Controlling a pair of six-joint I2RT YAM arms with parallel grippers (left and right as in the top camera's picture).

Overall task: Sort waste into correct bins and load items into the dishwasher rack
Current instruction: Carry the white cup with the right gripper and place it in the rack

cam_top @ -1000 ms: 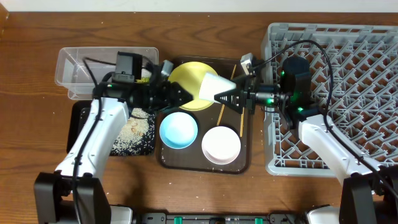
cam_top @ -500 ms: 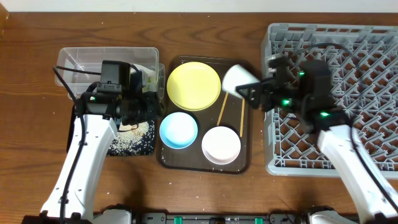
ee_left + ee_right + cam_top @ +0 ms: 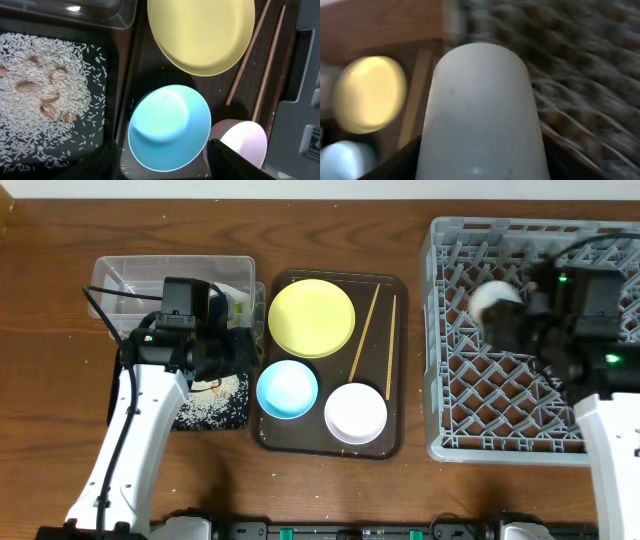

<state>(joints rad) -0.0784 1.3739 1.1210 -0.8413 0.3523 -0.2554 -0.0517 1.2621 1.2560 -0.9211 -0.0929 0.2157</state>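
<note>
From overhead we look straight down on the whole table (image 3: 330,240). Our left wrist view, close above, has the yellow plate (image 3: 200,35) at twelve o'clock; our right wrist view shares it at nine.

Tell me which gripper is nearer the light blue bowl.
Left. The left gripper hovers beside the light blue bowl; the right gripper holds the white cup over the dishwasher rack.
</note>
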